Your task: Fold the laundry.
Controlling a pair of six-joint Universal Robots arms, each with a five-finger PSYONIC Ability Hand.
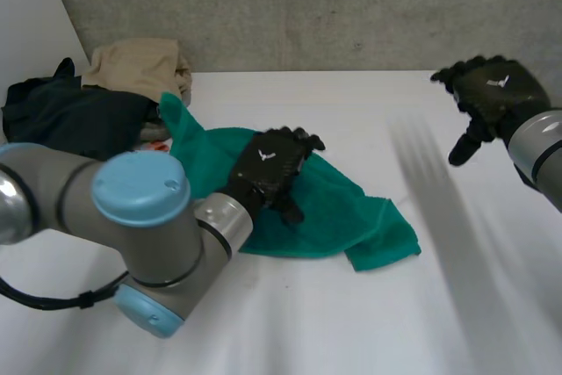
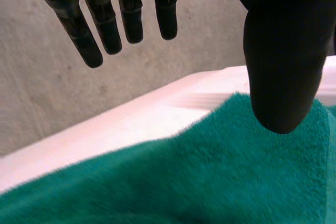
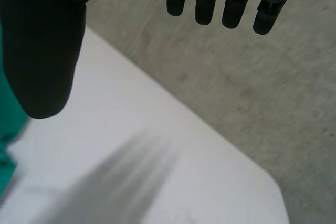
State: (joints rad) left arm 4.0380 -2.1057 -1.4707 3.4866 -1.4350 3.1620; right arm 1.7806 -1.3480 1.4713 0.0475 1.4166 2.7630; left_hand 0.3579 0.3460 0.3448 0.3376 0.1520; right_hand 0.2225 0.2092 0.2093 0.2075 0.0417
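I read this as a robotics lab or test cell, not a home. Bare grey concrete wall (image 1: 307,6) runs along the far edge of the table (image 1: 351,322), which is plain white. White panel (image 1: 26,24) stands at its left edge. Industrial left arm (image 1: 132,208), grey joints, light-blue caps. Heap of clothes (image 1: 97,94) at the far left corner.

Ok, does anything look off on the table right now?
Only the green towel: it lies bunched and skewed under the left hand, one corner poking up by the clothes pile. Nothing looks spilled or torn.
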